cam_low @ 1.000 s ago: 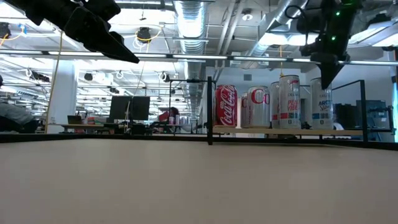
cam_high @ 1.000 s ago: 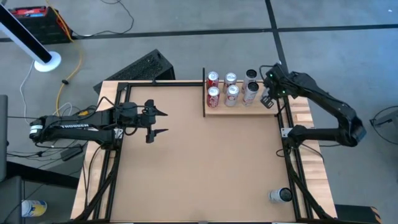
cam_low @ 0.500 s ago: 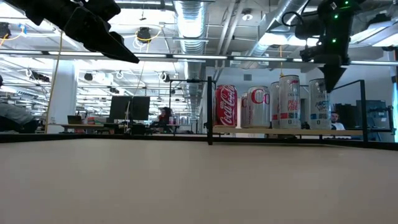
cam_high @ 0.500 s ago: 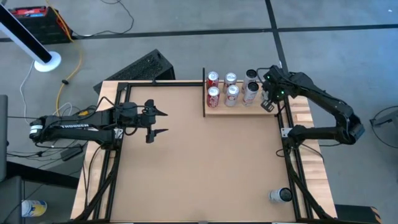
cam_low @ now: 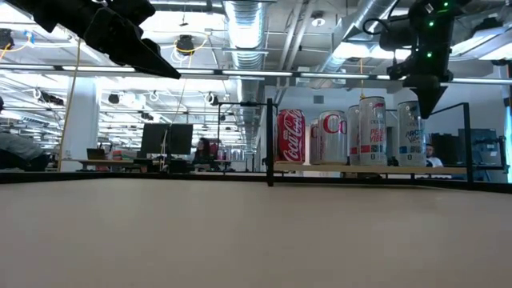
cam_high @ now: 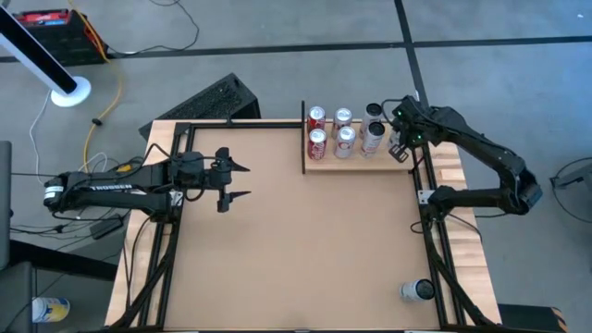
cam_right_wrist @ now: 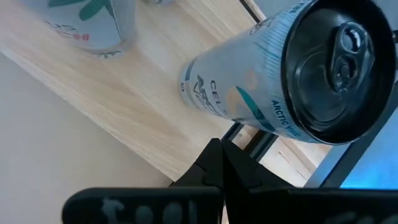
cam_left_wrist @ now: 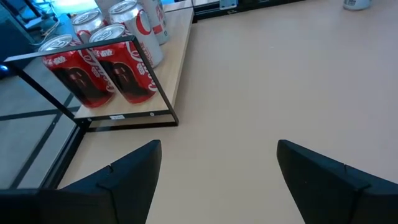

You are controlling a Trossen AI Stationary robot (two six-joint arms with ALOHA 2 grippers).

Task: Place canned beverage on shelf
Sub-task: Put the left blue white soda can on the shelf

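The shelf (cam_high: 356, 163) is a pale wood plank at the table's far right, with a thin black upright bar (cam_high: 303, 139) at its left end. Several cans stand on it: two red cola cans (cam_high: 317, 129), silver cans (cam_high: 344, 137), and a tall white can with a black top (cam_right_wrist: 273, 81) at its right end. Another can (cam_high: 416, 290) sits on the table near the near right corner. My right gripper (cam_high: 400, 150) is shut and empty beside the white can, its tip (cam_low: 425, 110) just below the can's top. My left gripper (cam_high: 239, 181) is open and empty above the table's left half.
The black frame rails (cam_high: 427, 185) run along the table's right and left sides, close to the shelf's right end. The wide brown tabletop (cam_high: 305, 250) lies between the arms. The left wrist view shows the red cans (cam_left_wrist: 106, 68) behind the shelf's black bar.
My right gripper has shifted a little toward the table's right edge, away from the front of the tall white can, and has stayed shut. The cans have kept still.
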